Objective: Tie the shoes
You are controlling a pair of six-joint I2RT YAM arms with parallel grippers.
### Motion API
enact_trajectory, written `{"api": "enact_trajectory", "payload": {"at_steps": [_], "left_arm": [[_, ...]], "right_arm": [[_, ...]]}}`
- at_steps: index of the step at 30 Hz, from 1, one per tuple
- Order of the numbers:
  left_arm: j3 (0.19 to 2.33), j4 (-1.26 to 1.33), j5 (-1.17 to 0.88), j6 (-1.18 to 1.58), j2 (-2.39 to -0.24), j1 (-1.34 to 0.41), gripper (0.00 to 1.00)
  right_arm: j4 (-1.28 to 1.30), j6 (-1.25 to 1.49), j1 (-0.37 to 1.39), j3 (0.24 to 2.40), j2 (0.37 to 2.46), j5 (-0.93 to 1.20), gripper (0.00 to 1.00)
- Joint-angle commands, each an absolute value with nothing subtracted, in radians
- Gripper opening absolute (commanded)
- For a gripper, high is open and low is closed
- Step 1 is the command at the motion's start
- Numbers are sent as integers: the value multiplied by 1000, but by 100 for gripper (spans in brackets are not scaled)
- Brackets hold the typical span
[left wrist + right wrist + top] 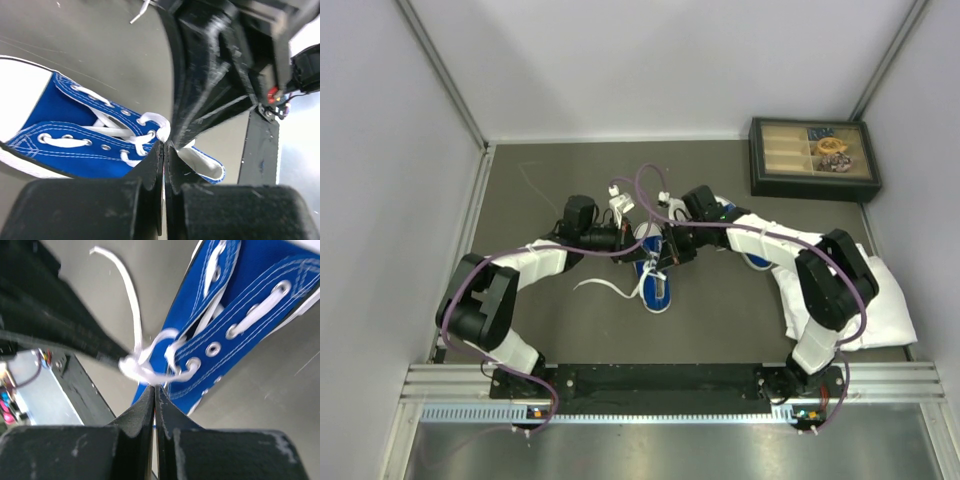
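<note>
One blue canvas sneaker (658, 290) lies at the table's middle, under both grippers. A second one (757, 262) peeks out beneath the right arm by the white cloth. My left gripper (638, 243) is shut, and its tips (164, 145) pinch a white lace loop (161, 131) at the top eyelets of the shoe (75, 150). My right gripper (665, 252) is shut too, and its tips (154, 388) pinch a bunched knot of white lace (145, 371) above the shoe (240, 315). The two grippers nearly touch. A loose lace end (129, 295) curls upward.
A white lace tail (605, 288) trails left of the shoe on the table. A white cloth (880, 300) lies at the right under the right arm. A dark compartment box (813, 158) stands at the back right. Walls enclose the grey table.
</note>
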State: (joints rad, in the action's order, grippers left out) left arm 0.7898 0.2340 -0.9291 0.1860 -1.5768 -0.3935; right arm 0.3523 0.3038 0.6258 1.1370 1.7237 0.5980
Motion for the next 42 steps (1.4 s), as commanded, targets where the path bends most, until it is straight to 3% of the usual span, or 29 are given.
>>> {"api": "enact_trajectory", "payload": {"at_steps": [1,14,33,37,42], "left_arm": [[776,293,-985,218,-1539,-396,0],[727,317,-988,259,-1531,-394,0],[695,334,-960,270,-1529,-420,0],[721,241,-943,198,-1531,-426,10],[761,56,-907,57,-1474,-425,36]], "right_arm": [[206,449,589,1167,1726,589,0],[-100,682,565,985,1727,690,0],[-989,1184,541,690,1813,750,0],[-1110,1245,540,670,1856,750,0],[-1181,1261,540,664,1887,758,0]]}}
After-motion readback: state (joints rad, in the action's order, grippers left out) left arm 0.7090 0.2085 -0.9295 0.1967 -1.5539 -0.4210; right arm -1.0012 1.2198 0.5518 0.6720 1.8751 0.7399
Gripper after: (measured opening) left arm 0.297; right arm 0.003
